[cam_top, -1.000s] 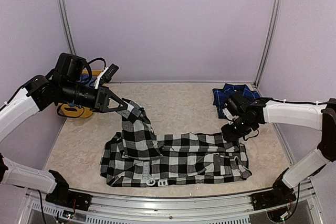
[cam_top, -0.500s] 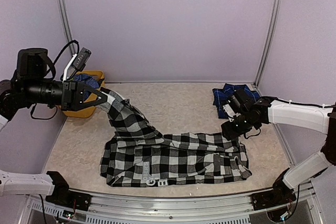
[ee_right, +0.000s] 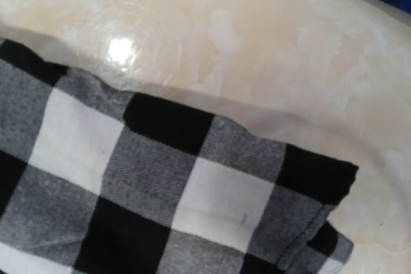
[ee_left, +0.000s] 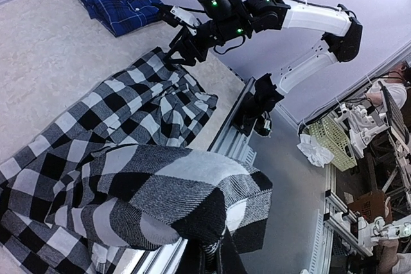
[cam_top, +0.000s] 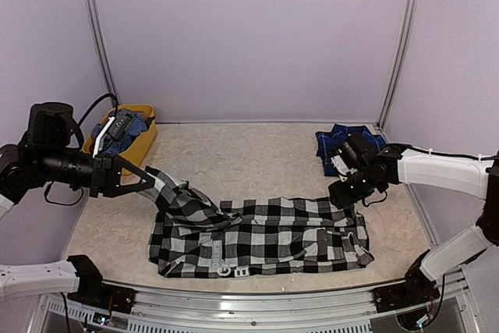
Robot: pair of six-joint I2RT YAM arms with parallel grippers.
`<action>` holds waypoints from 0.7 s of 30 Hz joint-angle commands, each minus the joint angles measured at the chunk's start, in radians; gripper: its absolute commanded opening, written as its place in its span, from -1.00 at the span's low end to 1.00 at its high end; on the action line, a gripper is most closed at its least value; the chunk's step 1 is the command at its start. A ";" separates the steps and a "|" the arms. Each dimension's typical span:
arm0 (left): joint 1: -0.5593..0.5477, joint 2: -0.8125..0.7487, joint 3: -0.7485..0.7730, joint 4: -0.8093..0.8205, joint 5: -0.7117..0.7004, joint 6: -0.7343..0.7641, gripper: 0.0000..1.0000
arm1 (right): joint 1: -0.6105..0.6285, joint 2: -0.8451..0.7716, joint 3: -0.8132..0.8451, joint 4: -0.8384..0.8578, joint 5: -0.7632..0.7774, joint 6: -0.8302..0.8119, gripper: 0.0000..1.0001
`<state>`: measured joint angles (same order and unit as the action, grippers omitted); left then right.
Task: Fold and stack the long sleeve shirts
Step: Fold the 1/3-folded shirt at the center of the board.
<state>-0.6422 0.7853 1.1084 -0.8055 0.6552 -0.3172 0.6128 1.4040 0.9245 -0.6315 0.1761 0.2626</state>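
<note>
left hand (cam_top: 156, 184) is clamped on the sleeve end of the check shirt (cam_top: 273, 235). In the left wrist view the cuff is a bunched wad in the pinch at bottom centre, and the sleeve runs from there down to the body lying flat across the lower middle of the desk (cam_top: 257, 154).

right hand (cam_top: 343, 191) is at the shirt's far corner, centre right of the top view. Can't tell if it's closed on cloth, only pressing, or clear of it.

Risks:
- The grip is on a wad, not a flat edge, so it could slip on a pull or the sleeve could land twisted.
- If the right hand isn't pinning, a sleeve pull drags the whole body sideways and ruins the lay.
- yellow basket (cam_top: 146, 132) at upper left is close to the left arm, so the sleeve may snag on its rim.
- navy plaid shirt (cam_top: 329, 140) sits folded at upper right, just behind the right hand. A wrist swing could knock it.

Hard to see:
- The right wrist view shows no fingers, only the hem corner and bare desk.
- The left fingers are buried under cloth.
- I can't locate the other sleeve.
- The lettering at the near hem is unreadable.
- The basket contents are just something blue.
</note>
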 commanded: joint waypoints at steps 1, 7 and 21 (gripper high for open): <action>-0.009 0.012 -0.050 0.027 0.014 -0.013 -0.97 | 0.007 0.010 -0.007 -0.002 0.006 0.002 0.17; -0.014 0.105 -0.077 0.114 -0.012 -0.042 -0.97 | 0.006 -0.007 -0.006 0.006 -0.011 -0.012 0.19; 0.016 0.533 -0.015 0.374 0.082 -0.057 -0.93 | 0.102 -0.173 -0.026 0.167 -0.340 -0.132 0.34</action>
<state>-0.6357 1.2366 1.0512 -0.5407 0.6670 -0.3767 0.6548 1.2861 0.9024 -0.5583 -0.0235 0.1787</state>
